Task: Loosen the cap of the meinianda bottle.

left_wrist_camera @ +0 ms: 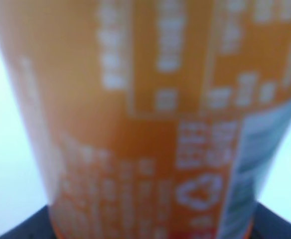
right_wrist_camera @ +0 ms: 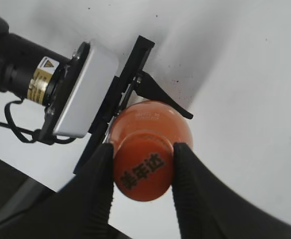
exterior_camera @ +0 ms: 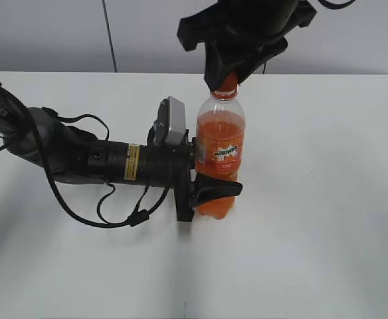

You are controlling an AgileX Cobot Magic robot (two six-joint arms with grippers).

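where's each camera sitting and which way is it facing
Exterior: in front of the table, slanting down; both arms show, left gripper around the meinianda bottle, right gripper on the cap.
Left wrist: pressed close, facing the bottle's blurred label; dark jaw edges at the bottom corners.
Right wrist: above, looking straight down on the cap; its two fingers flank it.
Shared: exterior and right wrist both show the left gripper.

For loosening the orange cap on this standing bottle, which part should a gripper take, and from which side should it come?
Grip the cap on its round side wall, coming straight down from above, one finger on each opposite side. The bottle stands upright on the table, clamped low on its body by the left gripper, so the cap faces upward. The right gripper already brackets it this way.
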